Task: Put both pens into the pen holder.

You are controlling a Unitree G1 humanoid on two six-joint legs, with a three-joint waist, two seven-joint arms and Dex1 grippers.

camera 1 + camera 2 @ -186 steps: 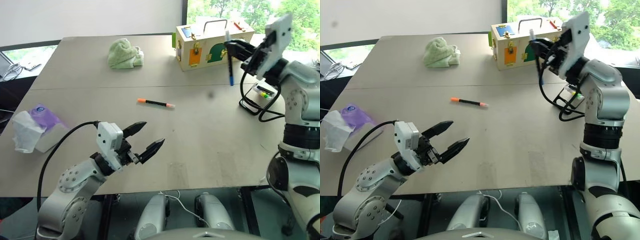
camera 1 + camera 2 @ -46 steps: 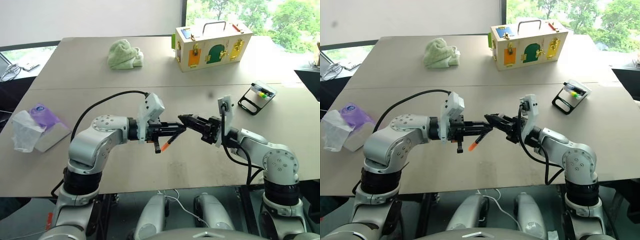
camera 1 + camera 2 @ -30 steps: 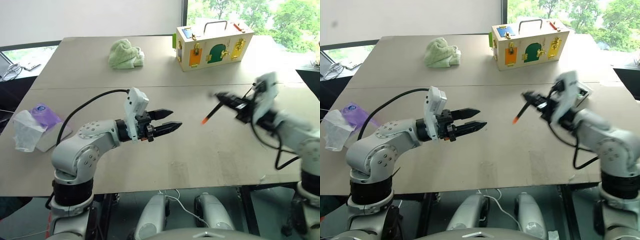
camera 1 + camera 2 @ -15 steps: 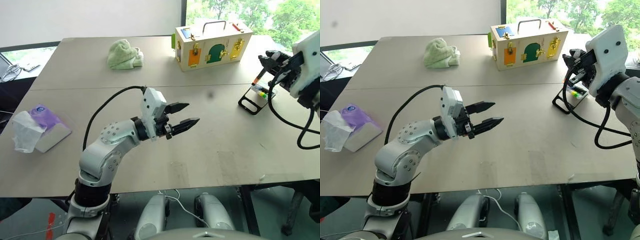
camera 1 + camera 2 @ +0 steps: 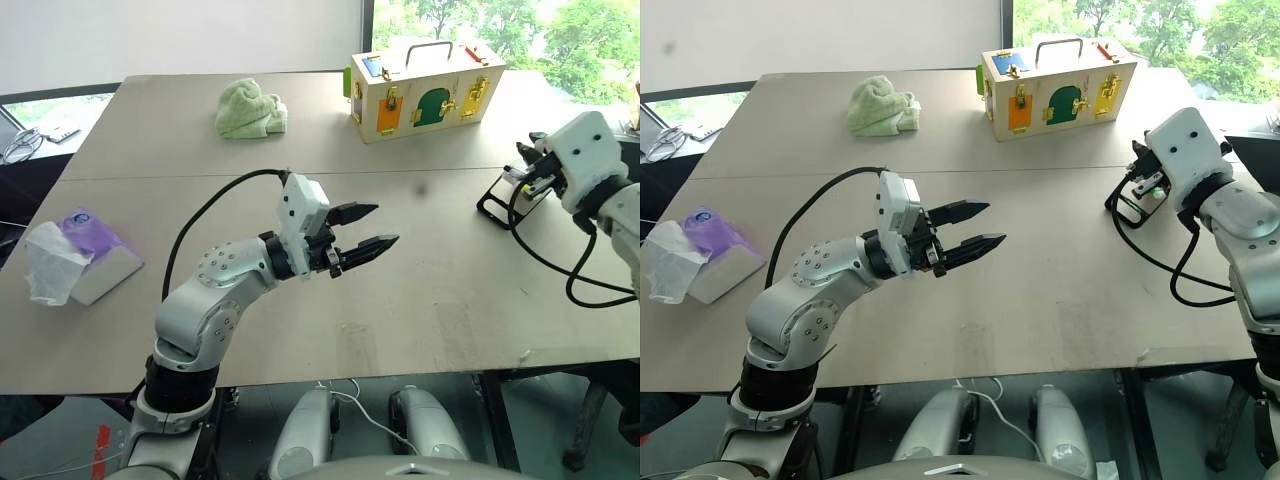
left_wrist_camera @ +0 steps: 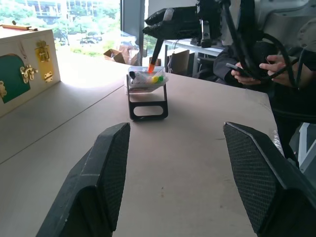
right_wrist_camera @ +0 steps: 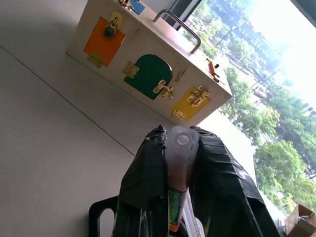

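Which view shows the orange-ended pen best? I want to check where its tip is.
The left wrist view: the orange-ended pen hangs tip-down over the pen holder. The right wrist view shows its barrel clamped end-on; the eye views hide it behind the right gripper.

Orange-tipped pen (image 6: 153, 58) slants down into pen holder (image 6: 147, 94).
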